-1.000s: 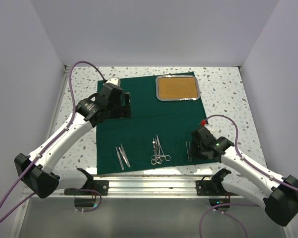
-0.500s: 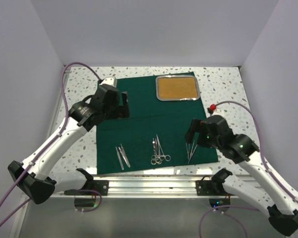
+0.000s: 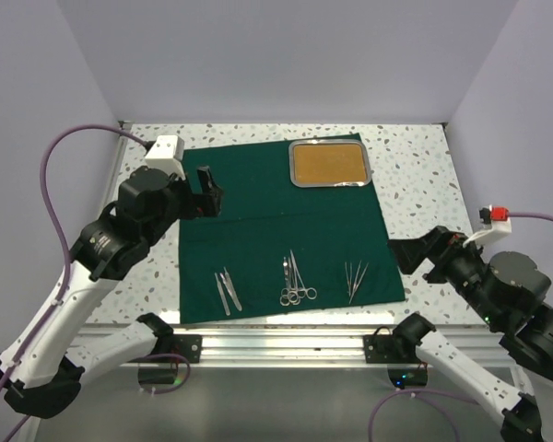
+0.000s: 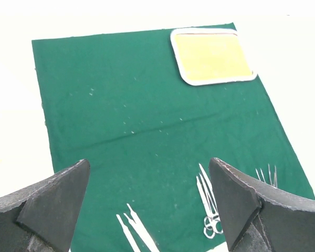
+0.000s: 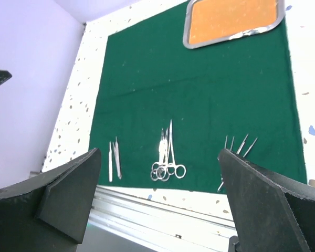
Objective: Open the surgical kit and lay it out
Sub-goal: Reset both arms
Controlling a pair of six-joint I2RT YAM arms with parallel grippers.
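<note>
Lying flat on limp green cloth point(image 3: 258, 239), slim steel scissors point(image 3: 295, 276) and tweezers point(image 3: 227, 291) look light, slippery, probably best pinched mid-shaft; left gripper point(image 4: 148, 163) and right gripper point(image 5: 158, 152) spread, empty.

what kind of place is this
Probably a robot lab test cell, not a clinic: plain walls box in a speckled table, and the left arm and right arm sit on a rail at its near edge.

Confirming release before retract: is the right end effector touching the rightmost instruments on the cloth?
Apart. Top view: right end effector sits beside the rightmost instruments with bare green cloth between them. Wrist view: jaws wide open, empty.
</note>
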